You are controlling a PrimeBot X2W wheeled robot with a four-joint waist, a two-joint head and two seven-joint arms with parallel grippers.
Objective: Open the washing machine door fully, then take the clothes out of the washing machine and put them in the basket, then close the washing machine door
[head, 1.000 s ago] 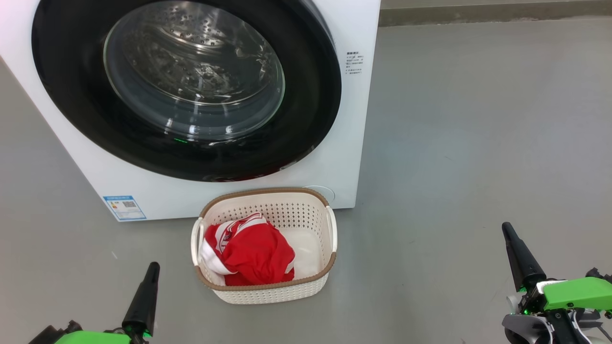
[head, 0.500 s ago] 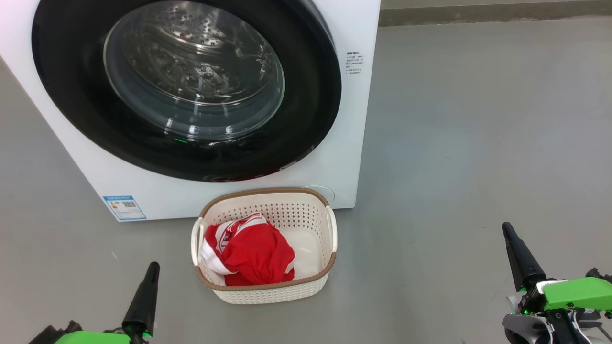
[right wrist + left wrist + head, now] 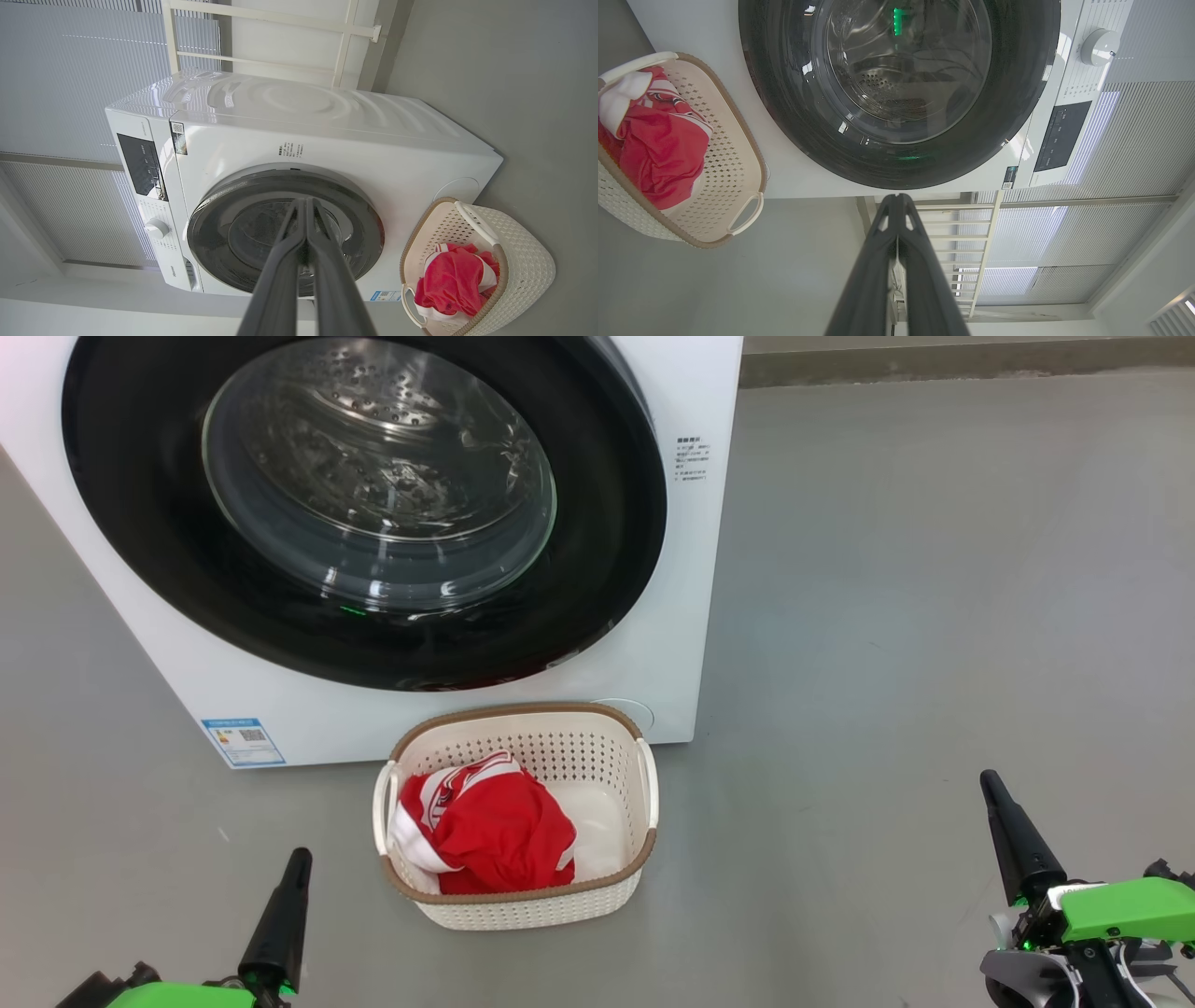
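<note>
The white washing machine (image 3: 672,616) (image 3: 327,140) stands on the floor with its black-rimmed door (image 3: 364,513) (image 3: 901,88) (image 3: 219,233) lying flush against the front, the steel drum showing through the glass. Just in front of it, the cream basket (image 3: 597,756) (image 3: 733,154) (image 3: 523,261) holds the red and white clothes (image 3: 485,826) (image 3: 654,144) (image 3: 448,280). My left gripper (image 3: 299,855) (image 3: 897,198) is low at the left, shut and empty, clear of the basket. My right gripper (image 3: 988,778) (image 3: 306,201) is low at the far right, shut and empty too.
Bare grey floor (image 3: 934,569) spreads to the right of the machine. A blue label (image 3: 243,740) sits at the machine's lower left corner. White blinds (image 3: 70,70) and a pale rail (image 3: 280,18) stand behind the machine; a control panel (image 3: 1059,135) and knob (image 3: 1098,45) are on its front.
</note>
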